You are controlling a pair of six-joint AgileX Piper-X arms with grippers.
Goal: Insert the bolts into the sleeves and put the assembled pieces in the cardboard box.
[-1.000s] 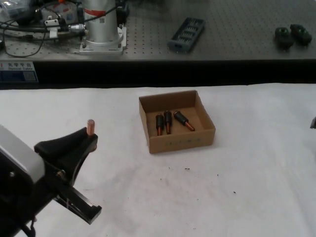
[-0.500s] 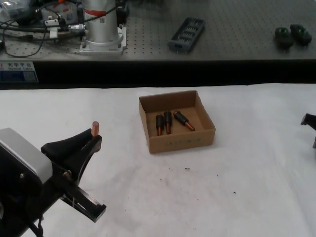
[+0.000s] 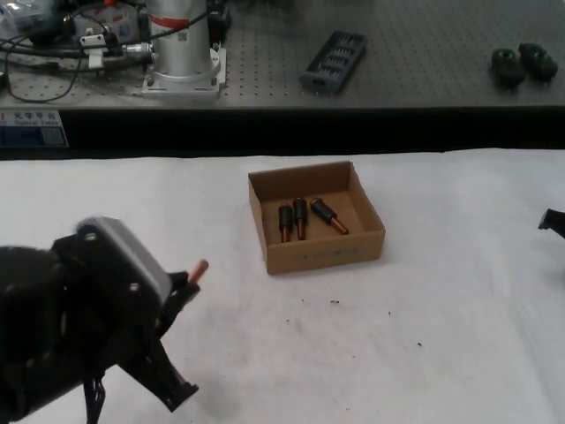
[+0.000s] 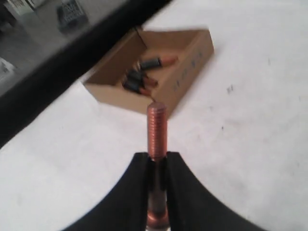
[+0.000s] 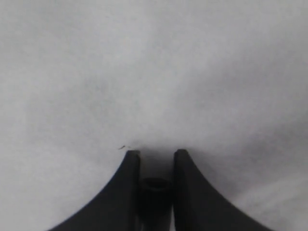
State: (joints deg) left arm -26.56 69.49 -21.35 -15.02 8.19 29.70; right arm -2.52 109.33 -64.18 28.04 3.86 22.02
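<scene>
My left gripper hangs over the white sheet at the front left, shut on a copper threaded bolt whose tip slants toward the cardboard box. In the left wrist view the bolt sticks out from between the fingers and points at the box. Three assembled pieces, black sleeves with copper ends, lie inside it. My right gripper is low over the sheet, shut on a black sleeve. In the high view it shows at the right edge.
White sheet covers the bench around the box. Behind it a perforated metal table carries a silver post base, a blue rack, two dark round parts and cables at the far left.
The left arm has swung round and moved right; the bolt, upright before, now slants toward the box. The right gripper is still in the high view at the right edge.
</scene>
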